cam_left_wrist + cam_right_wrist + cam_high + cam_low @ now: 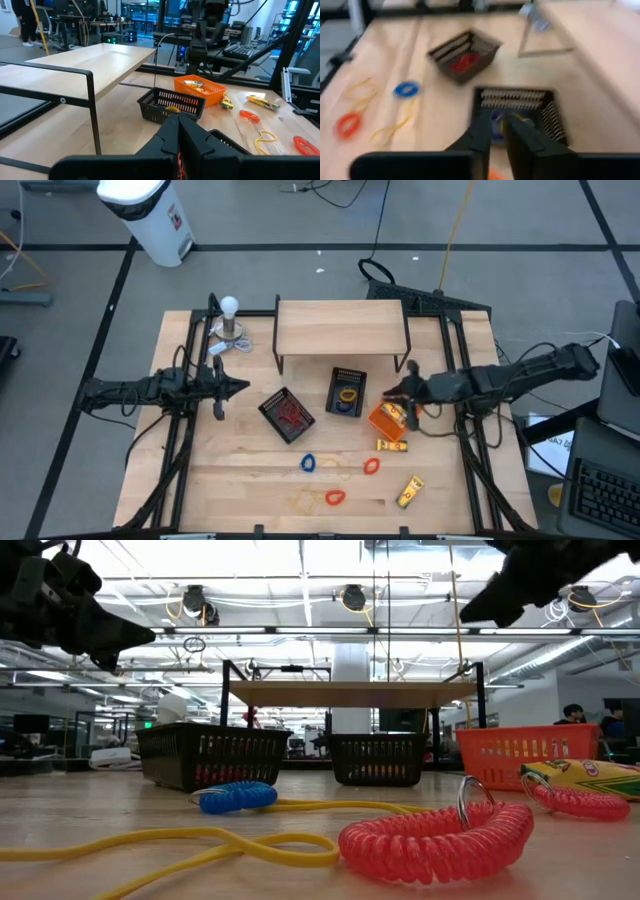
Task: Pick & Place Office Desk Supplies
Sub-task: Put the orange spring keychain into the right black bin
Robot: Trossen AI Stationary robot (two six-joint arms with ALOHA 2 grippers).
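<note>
My right gripper point(392, 393) hangs above the table between the middle mesh tray point(347, 392) and the orange tray point(388, 418). Its fingers show a narrow gap in the wrist view and nothing between them. My left gripper point(243, 387) waits pinched together and empty, well left of the trays.

Supplies are partly sorted: red loops lie in the left mesh tray point(288, 414), a blue and a yellow loop in the middle one, a yellow packet in the orange tray. Loose on the wood are a blue loop point(308, 463), two orange-red loops point(371, 465) and point(335, 497), two thin yellow bands point(302, 501), and two yellow packets point(392, 444) and point(410, 491).

The packet just beside the orange tray looks like my closest pick. I should open wider first, come straight down across its short side, close at mid-length, then lift clear of the tray wall before releasing inside.
</note>
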